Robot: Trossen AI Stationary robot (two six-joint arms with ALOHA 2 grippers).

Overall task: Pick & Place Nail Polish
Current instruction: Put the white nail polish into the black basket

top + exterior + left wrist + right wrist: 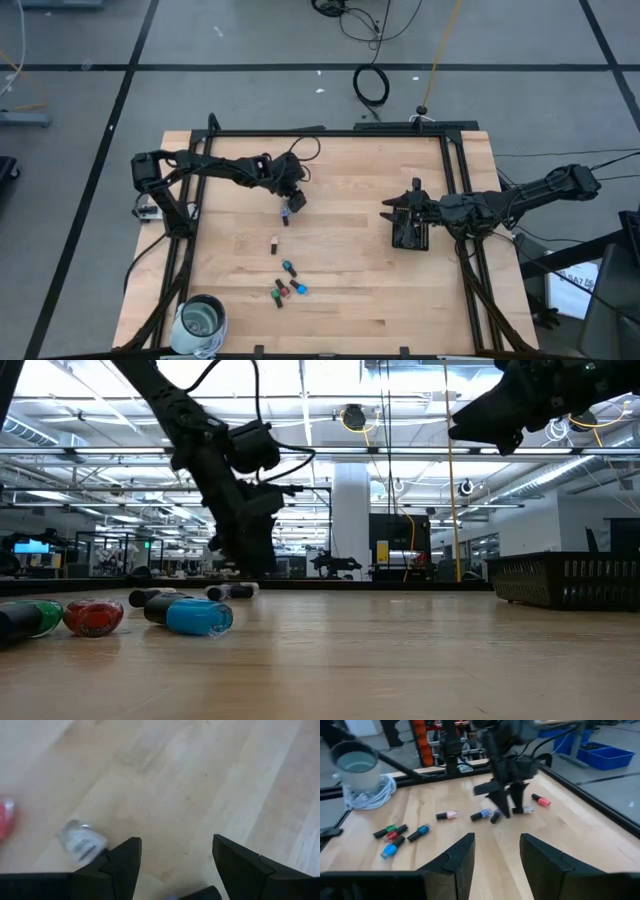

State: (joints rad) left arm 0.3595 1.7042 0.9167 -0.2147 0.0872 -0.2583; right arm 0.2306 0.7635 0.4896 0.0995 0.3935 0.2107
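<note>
The nail polish bottles [287, 290] lie on their sides on the wooden table [340, 250], mostly in a loose cluster toward the front, long axes pointing various ways; a pink one [447, 815] lies alone nearer the middle. The left gripper [291, 205] reaches down among a few more bottles, jaws open and apparently empty. The right gripper [392, 212] hangs open over the black tray [412, 234]. Bare wood lies between. A bucket stands at the front left corner.
</note>
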